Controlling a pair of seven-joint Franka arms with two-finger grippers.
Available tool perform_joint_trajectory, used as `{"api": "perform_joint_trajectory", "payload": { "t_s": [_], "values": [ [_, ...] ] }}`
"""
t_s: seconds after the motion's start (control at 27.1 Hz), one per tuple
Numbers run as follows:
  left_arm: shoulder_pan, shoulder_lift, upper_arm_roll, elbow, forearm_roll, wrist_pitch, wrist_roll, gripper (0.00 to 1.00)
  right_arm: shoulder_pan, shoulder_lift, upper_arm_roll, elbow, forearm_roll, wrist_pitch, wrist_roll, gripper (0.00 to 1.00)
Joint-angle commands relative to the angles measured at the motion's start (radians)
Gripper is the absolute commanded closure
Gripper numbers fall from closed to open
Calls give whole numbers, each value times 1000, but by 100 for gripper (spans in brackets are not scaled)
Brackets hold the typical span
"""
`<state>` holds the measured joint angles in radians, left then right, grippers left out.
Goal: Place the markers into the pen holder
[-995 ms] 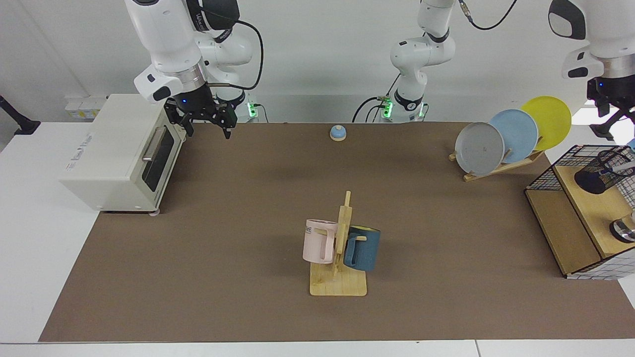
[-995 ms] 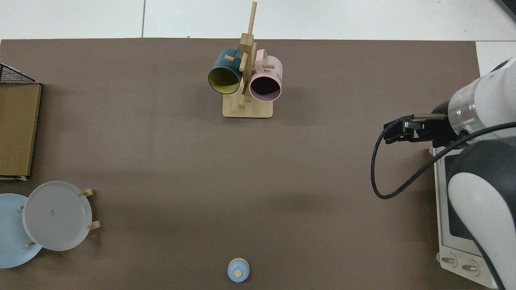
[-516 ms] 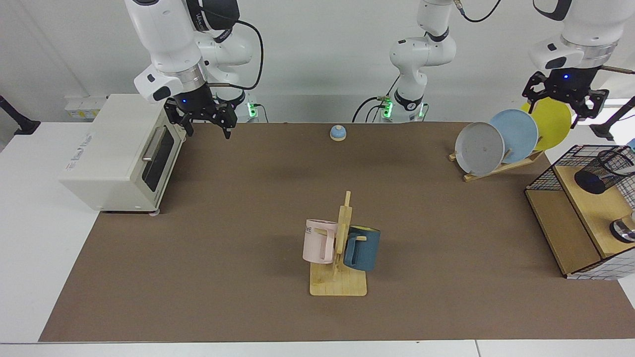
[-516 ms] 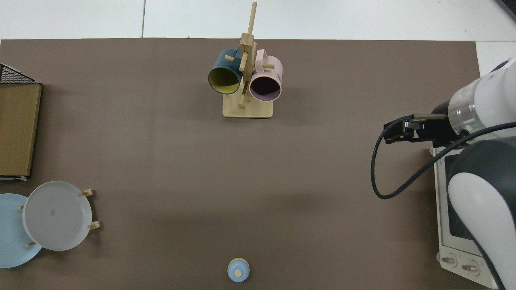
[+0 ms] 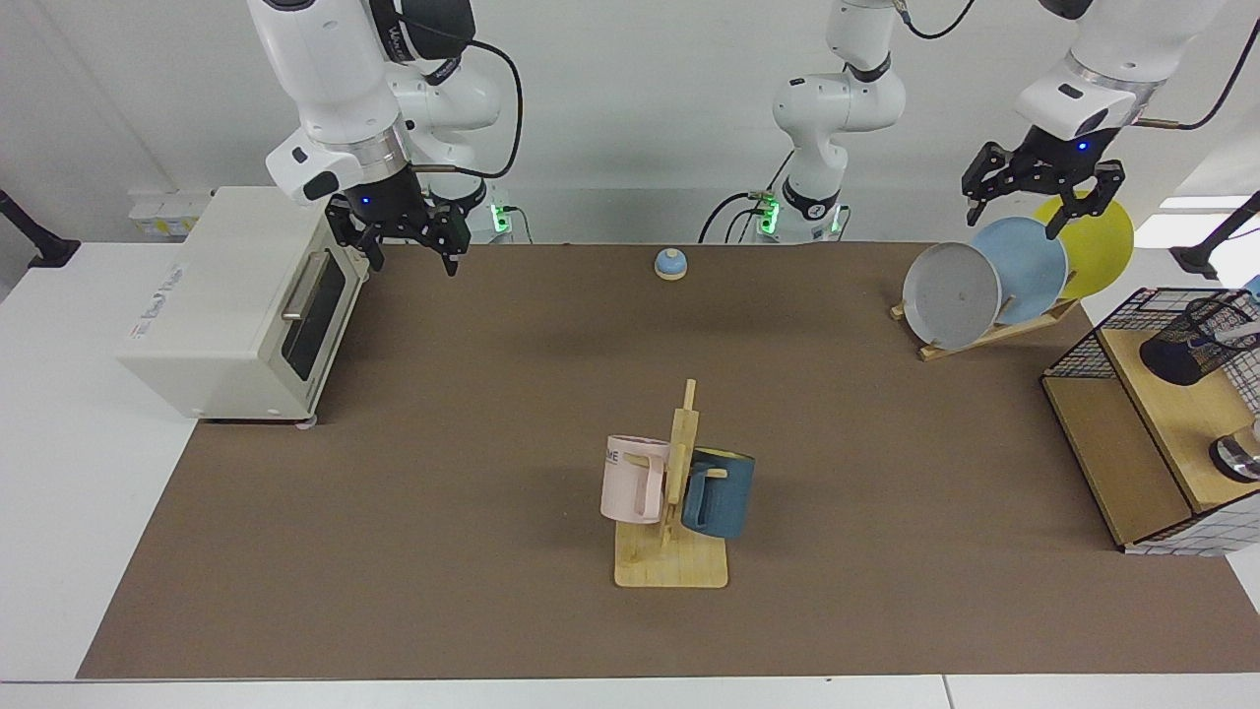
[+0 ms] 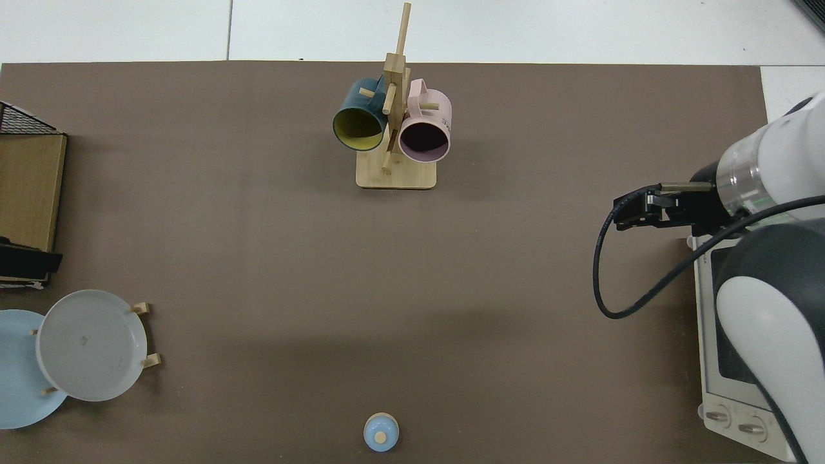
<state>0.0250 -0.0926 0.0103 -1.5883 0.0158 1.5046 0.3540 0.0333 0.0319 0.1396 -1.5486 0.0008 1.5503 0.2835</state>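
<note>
Well below left gripper: pen holder.

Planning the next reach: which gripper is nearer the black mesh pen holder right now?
Left. The left gripper hangs open above the plate rack, a short way from the pen holder on the wooden shelf. The right gripper waits open by the toaster oven, across the table.

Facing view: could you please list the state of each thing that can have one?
left claw, open, empty, above the plates.
right claw, open, empty, waiting by the toaster oven.
toaster oven door, shut.
pen holder, on the shelf, marker inside.
pink mug, hung on rack.
blue mug, hung on rack.
plates, standing on edge.
</note>
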Motion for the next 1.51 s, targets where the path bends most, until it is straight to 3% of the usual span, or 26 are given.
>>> {"api": "perform_joint_trajectory", "payload": {
  "t_s": [0.0, 0.26, 0.63, 1.11, 1.47],
  "values": [
    [3, 13, 10, 36, -23, -55, -40, 1, -16, -24, 9, -34, 19, 28, 9, 0],
    [-13, 117, -3, 200, -23, -144, -53, 1, -16, -24, 9, -34, 19, 28, 9, 0],
    [-48, 128, 11, 211, -23, -150, -81, 0, -16, -24, 9, -34, 19, 28, 9, 0],
    [-45, 109, 14, 197, -23, -84, -86, 0, -16, -24, 9, -34, 19, 28, 9, 0],
    [-51, 157, 14, 212, -63, -67, -190, 1, -16, -24, 9, -34, 19, 28, 8, 0]
  ]
}}
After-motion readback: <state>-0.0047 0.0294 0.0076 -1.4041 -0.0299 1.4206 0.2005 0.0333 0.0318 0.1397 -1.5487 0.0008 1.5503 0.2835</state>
